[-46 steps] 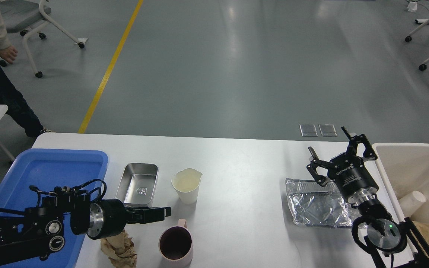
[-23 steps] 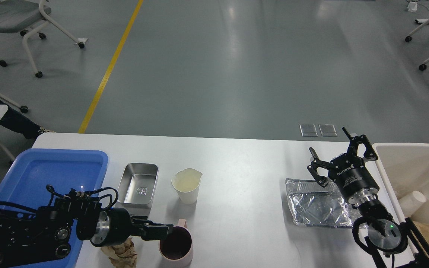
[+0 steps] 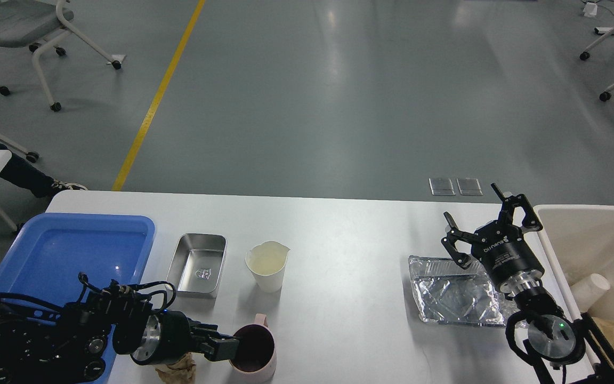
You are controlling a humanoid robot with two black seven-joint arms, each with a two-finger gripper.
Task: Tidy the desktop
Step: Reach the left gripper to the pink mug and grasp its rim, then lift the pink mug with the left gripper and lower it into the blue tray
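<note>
Running left-right, desktop point(image 3: 339, 234) long axis

Left claw point(image 3: 228, 349) low, fingers indistinct; right claw point(image 3: 472, 223) raised, spread.

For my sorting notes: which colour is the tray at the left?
Blue tray, clearest in the head view.
</note>
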